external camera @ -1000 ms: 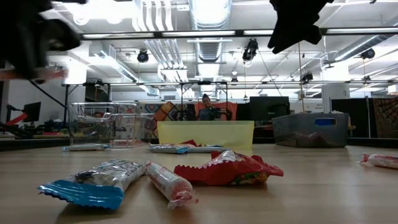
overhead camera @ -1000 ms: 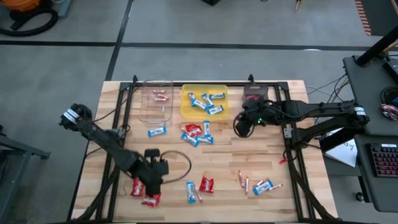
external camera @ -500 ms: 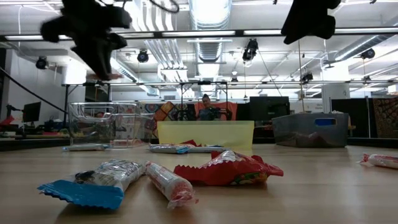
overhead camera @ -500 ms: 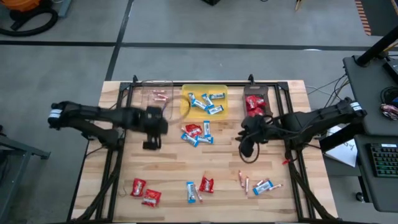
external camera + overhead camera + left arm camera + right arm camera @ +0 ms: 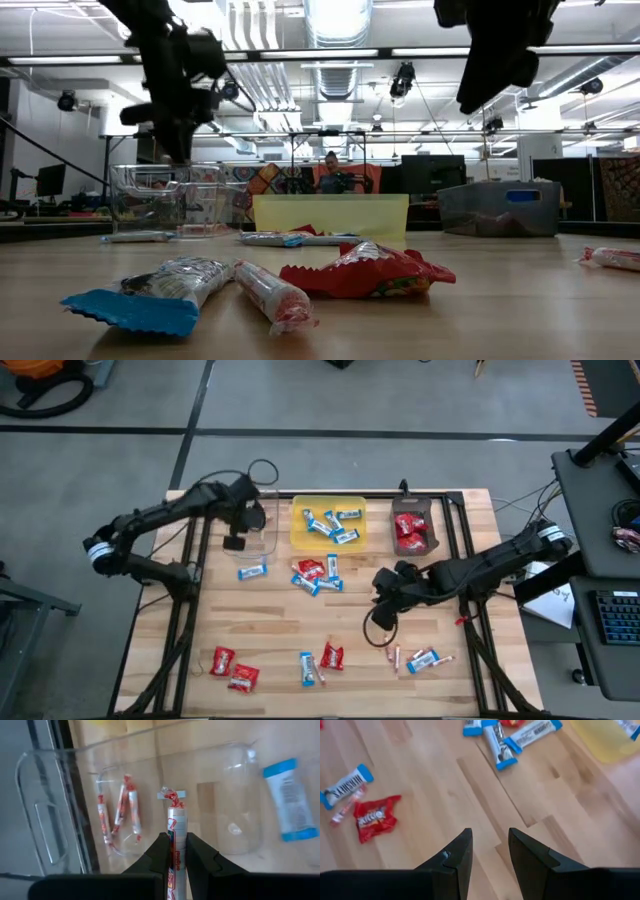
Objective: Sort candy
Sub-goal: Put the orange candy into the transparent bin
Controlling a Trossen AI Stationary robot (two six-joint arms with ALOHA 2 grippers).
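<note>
My left gripper [image 5: 238, 532] hangs over the clear tray [image 5: 250, 525], shut on a thin pinkish stick candy [image 5: 175, 827]. Three more sticks [image 5: 120, 815] lie flat on that tray's floor. My right gripper [image 5: 384, 584] is open and empty above bare wood right of the table's middle; its fingers [image 5: 455, 857] point down. Blue-and-white bars lie in the yellow tray [image 5: 328, 525], red packets in the dark tray [image 5: 412, 528]. Loose candy lies flat on the table: a mixed cluster [image 5: 315, 575], a bar [image 5: 252, 571], red packets [image 5: 232, 668]. My left gripper pinches the stick candy between its two fingers [image 5: 159, 852], the stick lying along them. Its twisted wrapper end [image 5: 171, 797] juts past the fingertips. The fingers come from above, pointing down, and the stick is lifted clear over the clear tray.
Near the table's near edge lie a bar and red packet [image 5: 320, 663], two sticks [image 5: 392, 650] and another bar [image 5: 423, 658]. Black frame rails [image 5: 190, 590] run along the left and right sides. Cables loop off both wrists.
My left gripper has risen from the red packets at the near-left and swung toward the far edge, carrying the stick over the clear tray. My right gripper has moved from beside the dark tray toward the near edge, over open wood.
</note>
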